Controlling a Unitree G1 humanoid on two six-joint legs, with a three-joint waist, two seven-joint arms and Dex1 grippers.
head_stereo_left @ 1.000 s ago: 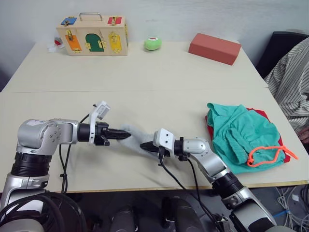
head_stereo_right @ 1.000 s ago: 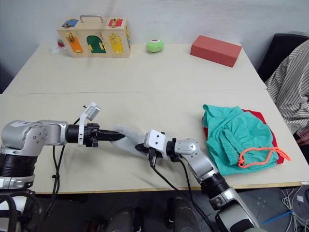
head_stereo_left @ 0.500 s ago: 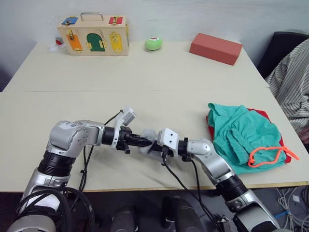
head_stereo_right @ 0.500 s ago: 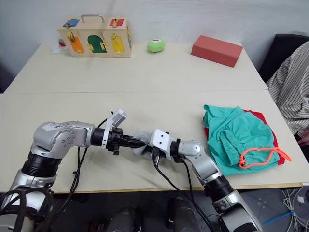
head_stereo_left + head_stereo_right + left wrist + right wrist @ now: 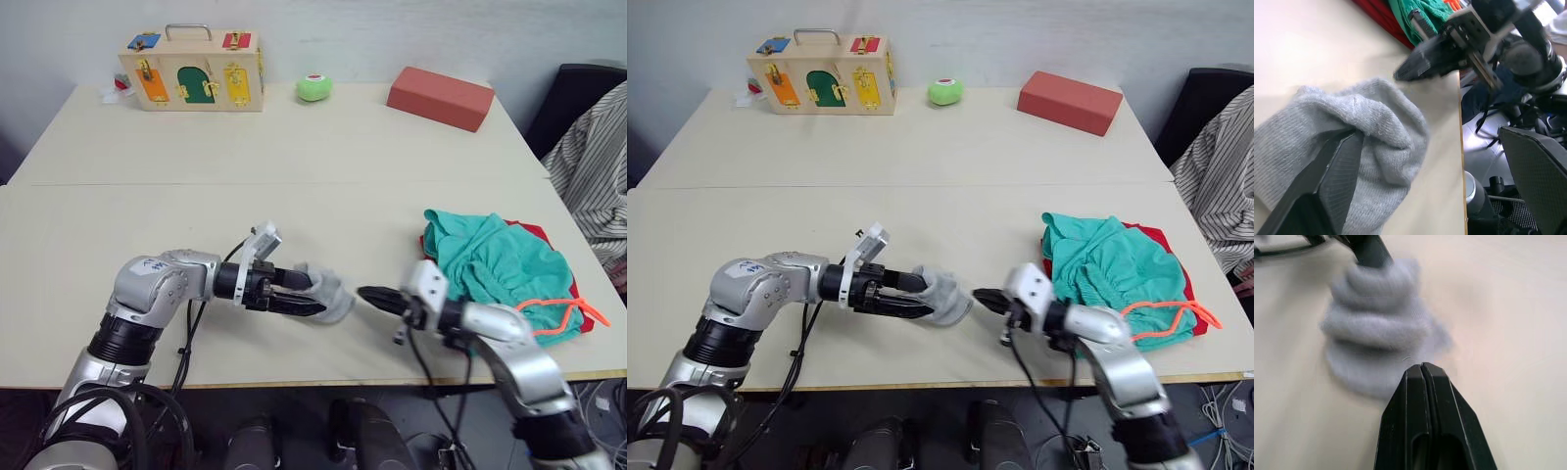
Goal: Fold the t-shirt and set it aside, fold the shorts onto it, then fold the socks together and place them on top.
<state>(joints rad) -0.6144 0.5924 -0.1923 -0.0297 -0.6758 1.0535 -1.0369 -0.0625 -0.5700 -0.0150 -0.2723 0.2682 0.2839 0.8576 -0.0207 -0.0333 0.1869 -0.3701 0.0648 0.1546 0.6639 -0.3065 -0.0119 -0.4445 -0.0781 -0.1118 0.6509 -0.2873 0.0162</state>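
Two socks [image 5: 939,294], bunched, pinched in my left gripper [image 5: 921,297] near the table's front edge.
Soft, light, floppy; I'd grip mid-bundle. Right gripper [image 5: 982,295] closed, empty, just beside.

Two head cameras look forward and down over the bench [image 5: 294,147] from above, sharing nearly the same wide scene. Each wrist camera looks closely along its own hand, and both share the grey socks [image 5: 1376,127].
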